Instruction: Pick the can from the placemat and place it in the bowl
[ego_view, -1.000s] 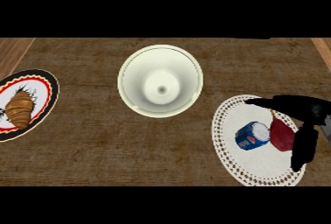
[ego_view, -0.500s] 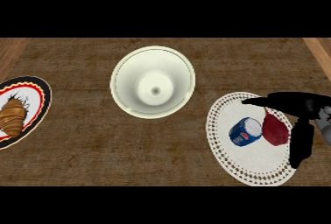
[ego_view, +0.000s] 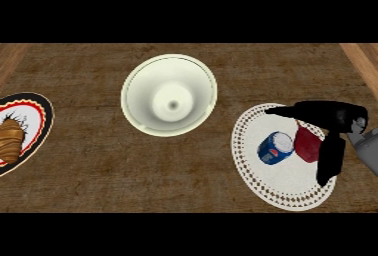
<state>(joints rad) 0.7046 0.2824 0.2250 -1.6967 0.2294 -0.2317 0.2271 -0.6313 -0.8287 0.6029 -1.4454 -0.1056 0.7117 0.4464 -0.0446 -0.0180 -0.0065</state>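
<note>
A blue and red can (ego_view: 282, 147) stands upright on the white lace-edged round placemat (ego_view: 284, 192) at the right. My right hand (ego_view: 334, 117) hovers over a red object just right of the can. It is open: the thumb points left above the can, and the straight fingers (ego_view: 329, 161) run down along the red object's right side, close to or touching it. A cream bowl (ego_view: 169, 95) stands upright and empty up and to the left of the placemat. My left hand does not show.
A dark-rimmed plate (ego_view: 38, 116) holding a croissant (ego_view: 9, 141) sits at the left edge. The counter top is brown wood (ego_view: 103, 175), with lighter wooden strips at the far upper corners.
My right hand has closed in on the can, its fingers now running along the red object beside the can. Everything in view has drifted slightly left.
</note>
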